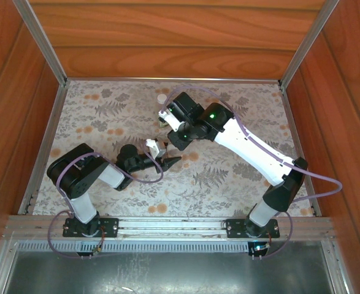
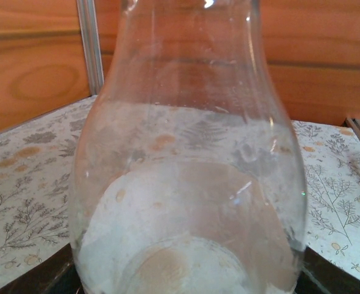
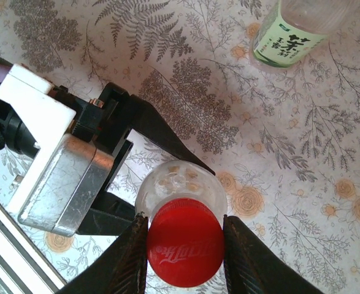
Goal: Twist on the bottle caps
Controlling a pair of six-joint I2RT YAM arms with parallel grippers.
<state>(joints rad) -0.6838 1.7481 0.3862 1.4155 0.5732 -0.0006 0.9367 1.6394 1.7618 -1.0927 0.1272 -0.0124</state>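
Right claw (image 3: 184, 236) pinches round glossy red cap (image 3: 184, 260) atop clear bottle (image 2: 186, 184).

Left arm (image 1: 84, 174) folded low, left gripper (image 1: 170, 162) clamped on bottle (image 2: 186, 184); right arm (image 1: 253, 147) outstretched, right gripper (image 3: 184, 223) pinching red cap (image 3: 184, 252)

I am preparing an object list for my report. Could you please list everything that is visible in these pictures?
clear plastic bottle: 1, transparent, mid-table, held by the left gripper
red round plastic screw cap: 1, red, on that bottle's mouth, between the right gripper's fingers
clear plastic bottle with green-yellow label: 1, standing apart, farther back
small white cap: 1, white, atop the labelled bottle; tightness cannot be told
fern-patterned table: 1, beige and brown, under everything
wooden walls: 3, reddish brown, around the table
left gripper: 1, black, closed on the clear bottle
right gripper: 1, black, closed on the red cap
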